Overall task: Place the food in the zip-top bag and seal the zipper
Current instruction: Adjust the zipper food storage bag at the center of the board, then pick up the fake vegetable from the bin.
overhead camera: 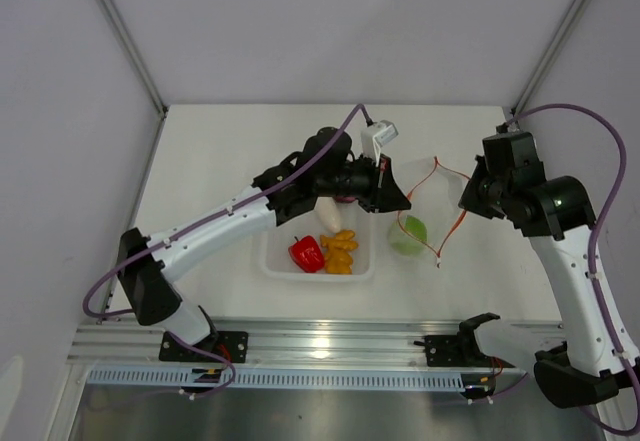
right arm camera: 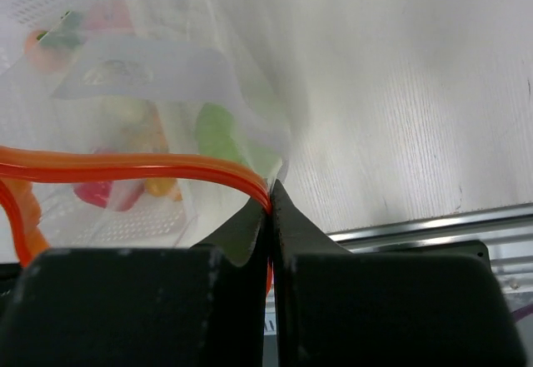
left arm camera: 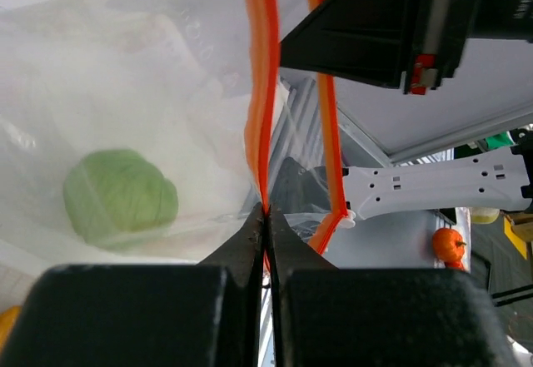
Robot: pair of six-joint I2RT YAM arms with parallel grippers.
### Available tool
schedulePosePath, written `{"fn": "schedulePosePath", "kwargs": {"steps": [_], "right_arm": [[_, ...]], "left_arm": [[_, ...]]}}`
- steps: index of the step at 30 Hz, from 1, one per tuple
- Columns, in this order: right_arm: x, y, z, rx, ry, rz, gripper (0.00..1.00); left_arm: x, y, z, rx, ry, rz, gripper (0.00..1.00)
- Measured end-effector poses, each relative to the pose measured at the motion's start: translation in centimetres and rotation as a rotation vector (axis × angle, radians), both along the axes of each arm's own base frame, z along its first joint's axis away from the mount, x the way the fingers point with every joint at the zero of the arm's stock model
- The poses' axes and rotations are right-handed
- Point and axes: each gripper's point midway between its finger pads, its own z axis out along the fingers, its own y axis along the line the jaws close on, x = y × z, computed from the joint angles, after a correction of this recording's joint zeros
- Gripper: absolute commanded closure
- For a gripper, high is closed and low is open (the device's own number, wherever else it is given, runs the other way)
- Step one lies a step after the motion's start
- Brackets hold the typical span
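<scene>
Orange-red zipper [left arm camera: 260, 92] tight between shut left fingers [left arm camera: 240, 255] and shut right fingers [right arm camera: 243, 230], cabbage [left arm camera: 121, 196] hazy inside bag [left arm camera: 125, 76]

Green cabbage [left arm camera: 121, 196] (in clear bag [left arm camera: 125, 92]), orange-red zipper [left arm camera: 262, 92], red pepper [overhead camera: 306, 253].

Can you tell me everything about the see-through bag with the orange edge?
The zip-top bag is clear, floppy, crinkled plastic with an orange-red zipper strip along its mouth. The mouth gapes open, unsealed. The left gripper and right gripper each pinch the strip. One green cabbage sits inside. The bag is beside the clear tray.
</scene>
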Motion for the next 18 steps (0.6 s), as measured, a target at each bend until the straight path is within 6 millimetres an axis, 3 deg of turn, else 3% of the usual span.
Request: {"fn": "schedulePosePath", "kwargs": {"steps": [4, 8, 12, 17, 18], "right_arm": [[-0.4, -0.2, 0.2, -0.008, -0.005, 0.002, 1.00], [-0.5, 0.0, -2.2, -0.024, 0.061, 0.014, 1.00], [-0.5, 0.8, -4.2, -0.034, 0.123, 0.042, 1.00], [0.2, 1.8, -4.9, -0.025, 0.119, 0.067, 1.00], [0.3, 2.0, -5.0, -0.024, 0.119, 0.069, 1.00]], "left_arm": [[0.4, -0.3, -1.3, 0.013, 0.013, 0.003, 0.97], [0.6, 0.3, -5.8, 0.084, 0.076, 0.010, 0.81], [1.1, 1.4, -9.4, 0.144, 0.135, 0.027, 0.48], [2.6, 2.7, -9.9, 0.142, 0.130, 0.071, 0.09], [2.7, 3.0, -9.8, 0.141, 0.124, 0.080, 0.06]]}}
